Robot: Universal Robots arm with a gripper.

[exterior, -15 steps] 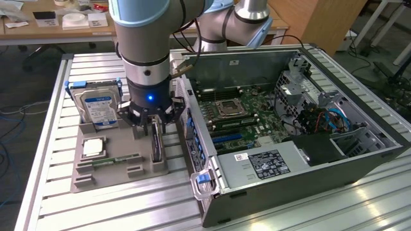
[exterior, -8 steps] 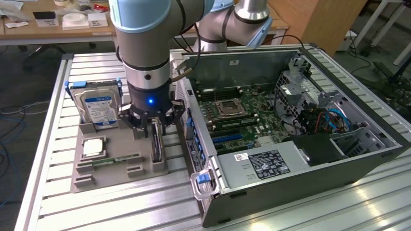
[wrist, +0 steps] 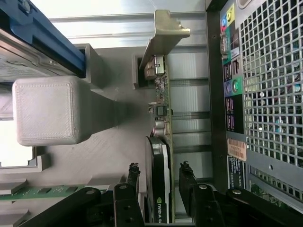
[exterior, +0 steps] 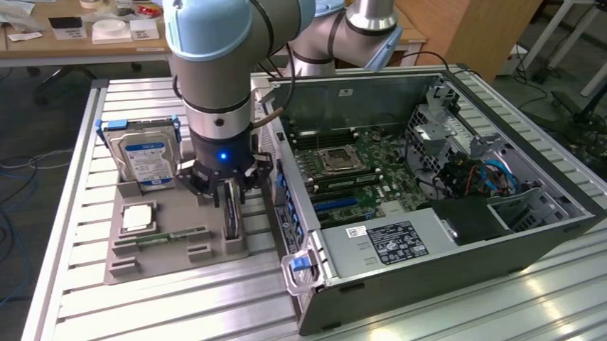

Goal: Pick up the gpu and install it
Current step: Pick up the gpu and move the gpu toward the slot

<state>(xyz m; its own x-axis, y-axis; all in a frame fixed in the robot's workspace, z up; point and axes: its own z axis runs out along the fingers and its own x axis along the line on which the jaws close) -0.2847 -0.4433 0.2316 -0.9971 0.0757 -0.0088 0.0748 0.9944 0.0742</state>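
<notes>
Beside the computer case (exterior: 360,92), the tool (exterior: 229,195) hangs over the gpu (exterior: 232,220). From the wrist, its parted fingers (wrist: 133,177) straddle the card without touching it.

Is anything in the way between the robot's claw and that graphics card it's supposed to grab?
Nothing visible is. The gripper has its fingers on either side of the gpu, with a small gap on each side. The card stands on edge in the gray tray, beside the open computer case.

End effector (exterior: 230,193) over upright gpu (exterior: 232,217), grey tray (exterior: 175,266), open computer case (exterior: 446,277)
</notes>
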